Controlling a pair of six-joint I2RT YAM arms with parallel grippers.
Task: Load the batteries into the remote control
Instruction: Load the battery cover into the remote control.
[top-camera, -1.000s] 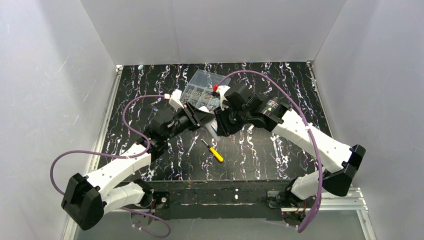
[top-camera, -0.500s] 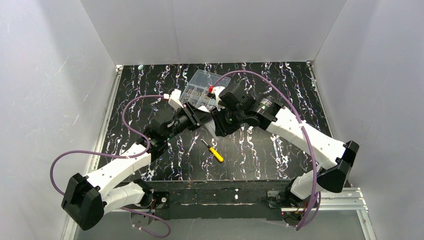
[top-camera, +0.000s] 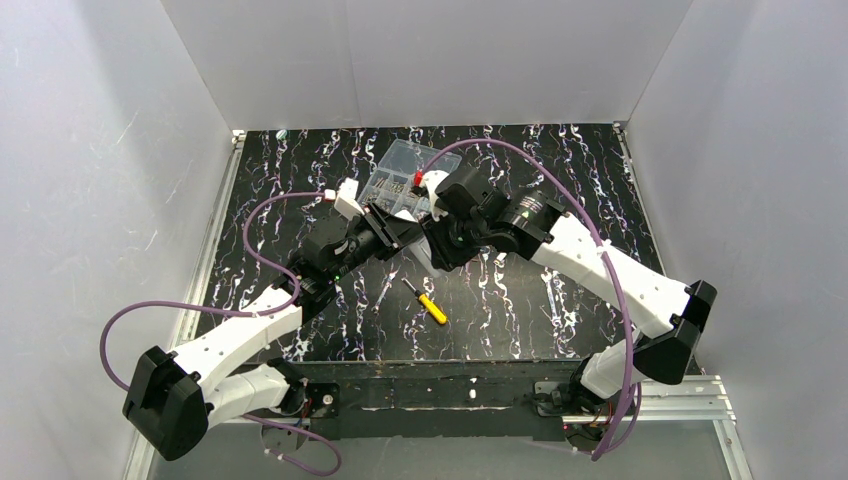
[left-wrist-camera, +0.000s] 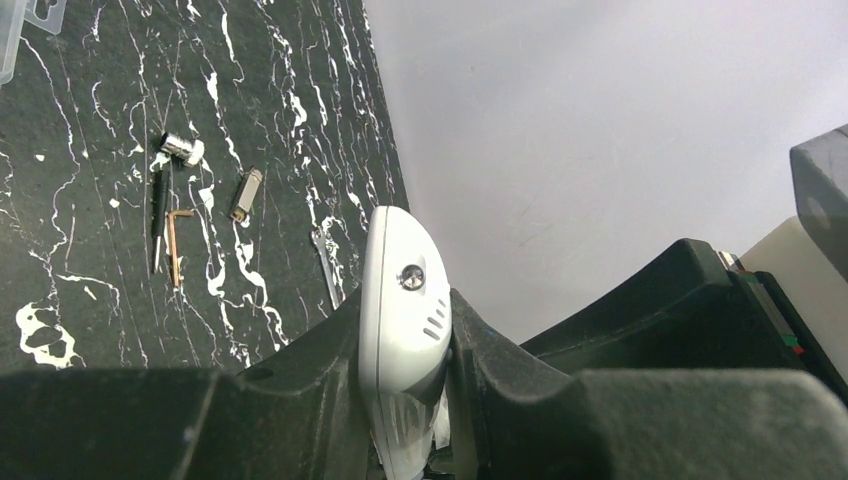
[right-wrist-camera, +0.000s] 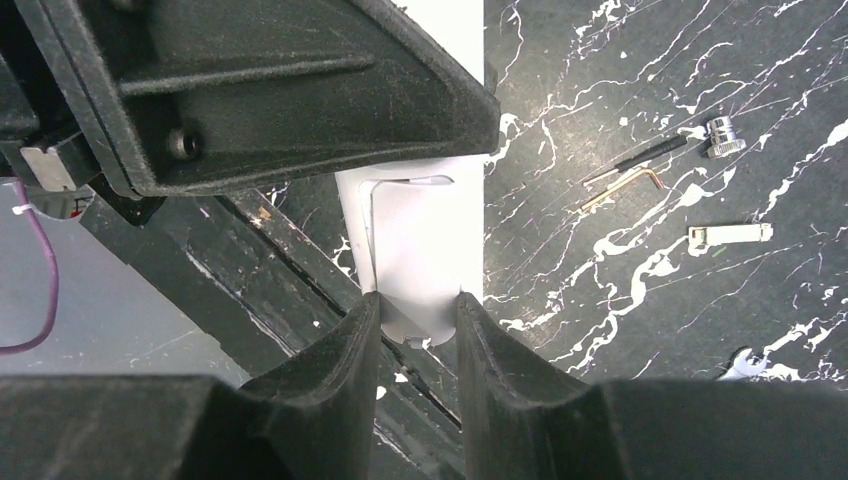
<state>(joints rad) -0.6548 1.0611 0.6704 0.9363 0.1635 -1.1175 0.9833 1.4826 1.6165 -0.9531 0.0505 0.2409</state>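
Observation:
The remote control (left-wrist-camera: 402, 300), a slim white bar with a rounded end and a small screw in it, is held above the table between both arms. My left gripper (left-wrist-camera: 405, 335) is shut on one end of it, edge-on between the black fingers (left-wrist-camera: 300, 385). At the other end, my right gripper (right-wrist-camera: 418, 312) is shut on the battery cover on the remote control's (right-wrist-camera: 420, 235) back, just below the left gripper's black body (right-wrist-camera: 260, 90). From above, the left gripper (top-camera: 405, 236) and right gripper (top-camera: 436, 250) meet over the table's middle. No batteries show in any view.
A yellow-handled screwdriver (top-camera: 428, 303) lies on the table in front of the grippers. A clear compartment box (top-camera: 398, 172) stands behind them. Small metal parts lie loose on the black marbled table: a silver nut (right-wrist-camera: 722, 135), a bent key (right-wrist-camera: 625, 185) and a short metal piece (right-wrist-camera: 730, 235).
My right arm has swung a little to the left, bringing its gripper closer to the left one. The left arm has barely moved, and both grips are unchanged.

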